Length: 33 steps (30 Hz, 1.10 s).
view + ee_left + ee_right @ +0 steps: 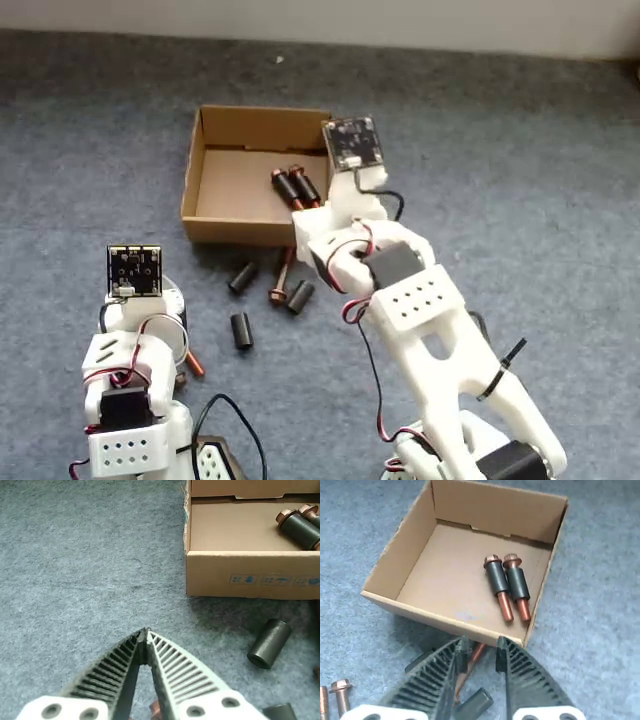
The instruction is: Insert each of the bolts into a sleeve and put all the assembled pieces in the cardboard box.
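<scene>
Right gripper (481, 642) with fingers slightly spread, hovering above loose bolt (283, 275) just outside cardboard box (235, 232) holding two sleeved bolts (496, 580); left gripper (146, 631) pressed together; for a clean grasp, pinch mid-shank, keep level, then align squarely with nearby sleeve (300, 296).

left arm (128, 405) folded back, left gripper (146, 632) pinched tip to tip, right arm (432, 318) stretched forward, right gripper (481, 649) slightly parted
</scene>
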{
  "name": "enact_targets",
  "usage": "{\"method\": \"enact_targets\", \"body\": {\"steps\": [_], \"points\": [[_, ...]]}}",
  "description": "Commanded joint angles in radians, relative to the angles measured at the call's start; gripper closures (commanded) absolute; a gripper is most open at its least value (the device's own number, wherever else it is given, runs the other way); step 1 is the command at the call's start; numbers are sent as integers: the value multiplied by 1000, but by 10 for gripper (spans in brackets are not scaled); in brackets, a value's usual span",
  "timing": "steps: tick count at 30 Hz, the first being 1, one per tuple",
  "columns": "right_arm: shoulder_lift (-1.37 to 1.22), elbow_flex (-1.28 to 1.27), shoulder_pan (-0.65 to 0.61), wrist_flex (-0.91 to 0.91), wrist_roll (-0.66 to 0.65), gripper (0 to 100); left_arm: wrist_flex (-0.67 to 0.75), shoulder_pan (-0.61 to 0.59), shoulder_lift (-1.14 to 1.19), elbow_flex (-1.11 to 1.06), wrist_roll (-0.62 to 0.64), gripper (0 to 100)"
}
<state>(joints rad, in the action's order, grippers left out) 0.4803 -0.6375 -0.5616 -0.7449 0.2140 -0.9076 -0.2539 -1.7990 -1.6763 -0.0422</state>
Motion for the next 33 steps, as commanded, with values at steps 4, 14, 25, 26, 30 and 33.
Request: {"method": "enact_targets", "body": {"steps": [4,14,25,26,30,33], "points": [[33,4,-4,-119,218,908,-3,15,-10,-21,-14,993],[-162,16,-113,-251,373,907,-3,15,-10,-21,-14,993],[-437,183,-156,-251,500,907,-3,15,-10,-21,-14,993],[-447,194,-156,-249,500,907,-3,15,-10,-21,-14,993],[-499,213,-153,-223,500,907,-3,15,-10,-21,-14,993],[-556,213,-148,-202,500,907,-3,15,-10,-21,-14,993]]}}
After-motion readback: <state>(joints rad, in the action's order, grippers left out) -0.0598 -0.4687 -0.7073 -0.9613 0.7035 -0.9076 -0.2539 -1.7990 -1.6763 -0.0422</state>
